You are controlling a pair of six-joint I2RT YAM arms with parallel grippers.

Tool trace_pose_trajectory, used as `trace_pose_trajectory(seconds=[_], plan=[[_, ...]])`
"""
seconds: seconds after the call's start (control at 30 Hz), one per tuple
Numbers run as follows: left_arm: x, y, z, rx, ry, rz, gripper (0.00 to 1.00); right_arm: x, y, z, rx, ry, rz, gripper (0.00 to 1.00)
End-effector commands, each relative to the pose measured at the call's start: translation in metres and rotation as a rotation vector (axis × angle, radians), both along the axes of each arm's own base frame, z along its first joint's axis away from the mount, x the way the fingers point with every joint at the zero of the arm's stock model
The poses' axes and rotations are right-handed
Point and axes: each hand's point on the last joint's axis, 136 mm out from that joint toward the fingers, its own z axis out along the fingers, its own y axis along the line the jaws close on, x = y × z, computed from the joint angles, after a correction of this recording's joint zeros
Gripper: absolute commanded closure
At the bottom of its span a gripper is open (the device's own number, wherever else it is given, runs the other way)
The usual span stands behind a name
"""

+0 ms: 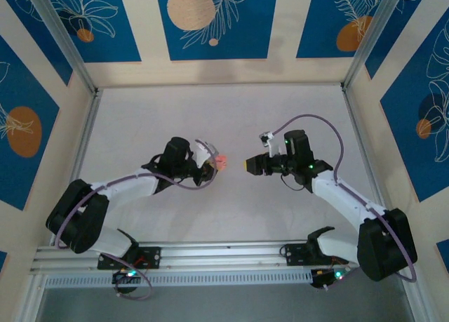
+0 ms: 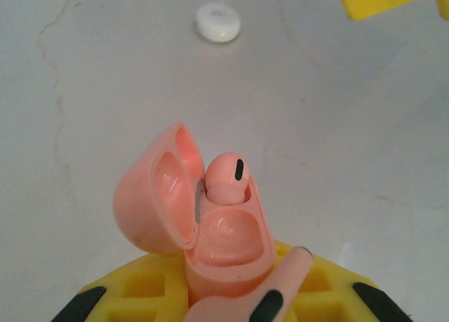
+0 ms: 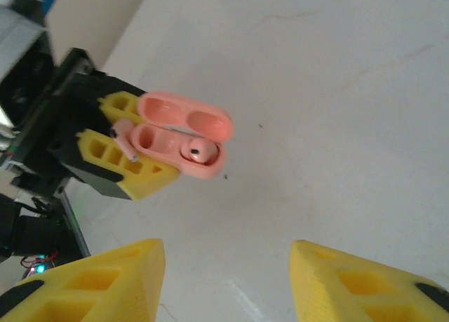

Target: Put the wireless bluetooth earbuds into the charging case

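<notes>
Left wrist view: charging case [image 2: 228, 245], lid [image 2: 151, 196] swung open, base pinched in left gripper [image 1: 209, 166], over middle of table [image 1: 231, 118]. One earbud [image 2: 226, 176] seated in far socket. Near socket vacant; second earbud [image 2: 270, 294] lying across left gripper's fingers [image 2: 140, 287] beside case, apparently loose, not inserted. Right gripper [image 3: 228, 280]: fingers spread, nothing between, facing case, apart from it. Risks: second earbud rolling off if left arm tilts; right fingers knocking lid shut or case askew on approach; stem entering socket crooked.
</notes>
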Motion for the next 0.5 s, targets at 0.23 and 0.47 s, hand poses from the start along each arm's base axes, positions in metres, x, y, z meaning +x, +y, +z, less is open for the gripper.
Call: trace_pose_trajectory(seconds=[0.23,0.47], plan=[[-0.008,0.034,-0.017,0.602,-0.056,-0.135,0.79,0.007,-0.006,-0.005,0.032,0.259,-0.06,0.5],[-0.008,0.053,-0.015,0.816,-0.099,-0.223,0.79,0.007,0.009,-0.007,0.09,0.354,-0.003,0.5]])
